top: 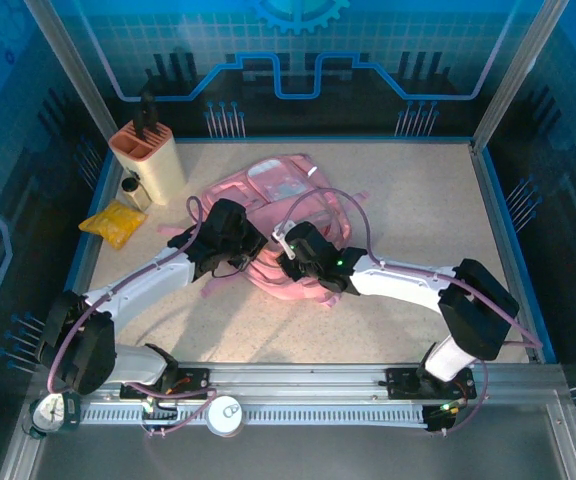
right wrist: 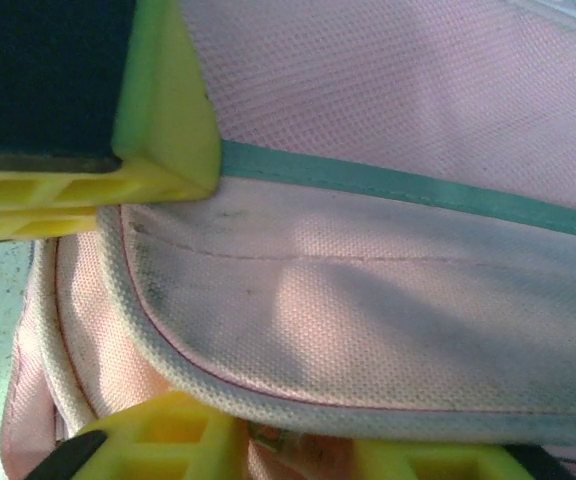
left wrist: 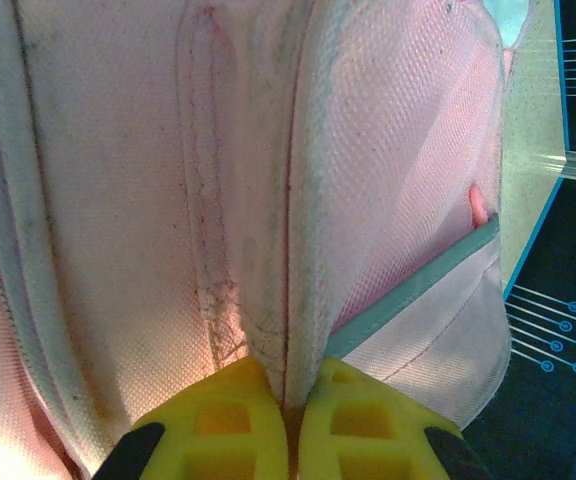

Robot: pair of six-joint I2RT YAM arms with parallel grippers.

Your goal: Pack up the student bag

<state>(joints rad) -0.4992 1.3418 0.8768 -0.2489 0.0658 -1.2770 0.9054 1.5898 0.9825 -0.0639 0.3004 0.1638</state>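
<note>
The student bag [top: 280,185], a soft pink backpack, lies flattened in the middle of the table with both arms reaching into its near side. My left gripper [top: 240,248] is shut on a raised piped seam of the bag [left wrist: 268,200]; the fold runs straight down between the yellow fingertips [left wrist: 230,400]. My right gripper [top: 296,252] sits just to the right of it. A pink flap with a teal trim [right wrist: 368,300] lies over its yellow fingers [right wrist: 158,440], and pink fabric fills the narrow gap between them. The left gripper's yellow finger [right wrist: 163,120] shows at upper left.
A beige upright holder [top: 150,158] with dark handles stands at the back left, with a small bottle [top: 132,190] and a yellow packet [top: 114,222] beside it. Pink straps trail off the bag's near edge [top: 298,290]. A blue rim [top: 498,230] bounds the table.
</note>
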